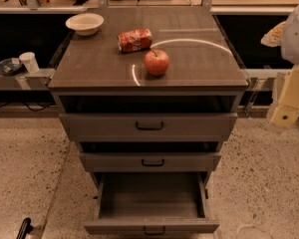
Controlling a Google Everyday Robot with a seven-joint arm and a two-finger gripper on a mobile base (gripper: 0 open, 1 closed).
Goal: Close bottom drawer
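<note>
The bottom drawer [152, 226] of the grey-brown cabinet [104, 68] is pulled far out toward me. Its inside shows bare, and its small dark handle [154, 230] sits near the lower edge of the view. My gripper [289, 101] shows as a cream-coloured part of the arm at the right edge. It hangs beside the cabinet higher than the cabinet top, well above and to the right of the bottom drawer, touching nothing.
The middle drawer [150, 162] and top drawer [148, 126] stand slightly out. On the cabinet top lie a red apple [156, 62], a red can [135, 40] on its side and a white bowl [84, 23]. A dark object [24, 228] lies on the floor at the lower left.
</note>
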